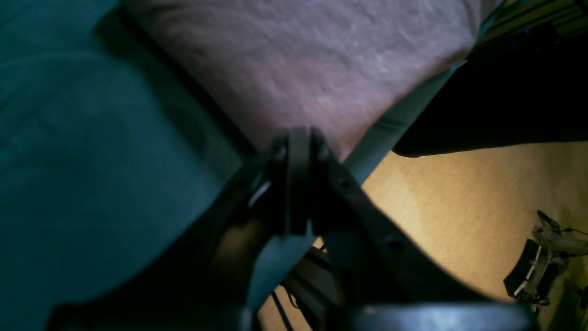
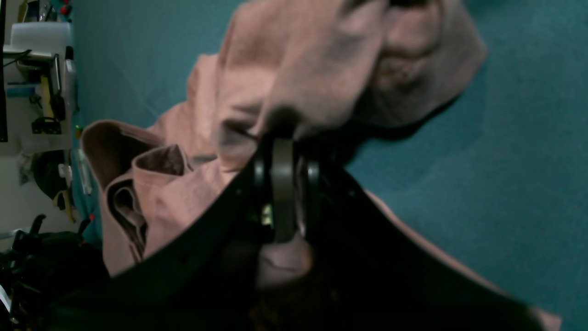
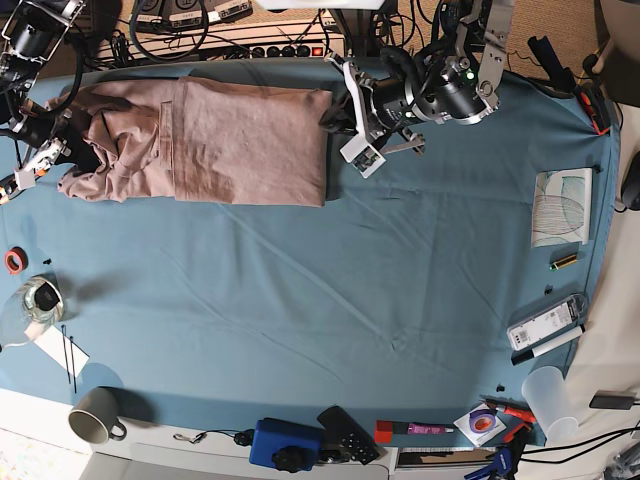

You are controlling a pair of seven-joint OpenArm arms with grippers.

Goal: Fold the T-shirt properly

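The dusty-pink T-shirt (image 3: 240,140) lies partly folded along the far left of the teal table cover (image 3: 350,290), flat at its right half and bunched at its left end. My left gripper (image 3: 333,115) sits at the shirt's right edge. In the left wrist view this gripper (image 1: 298,138) is shut, with a corner of the T-shirt (image 1: 312,59) running into its tips. My right gripper (image 3: 78,150) is at the bunched left end. In the right wrist view it (image 2: 282,133) is shut on a fold of the T-shirt (image 2: 312,69).
A grey mug (image 3: 95,415), a glass (image 3: 40,298) and a red ring (image 3: 14,261) sit by the near left edge. A booklet (image 3: 560,207), a white box (image 3: 545,322), a plastic cup (image 3: 550,400) and a blue device (image 3: 285,445) line the right and front edges.
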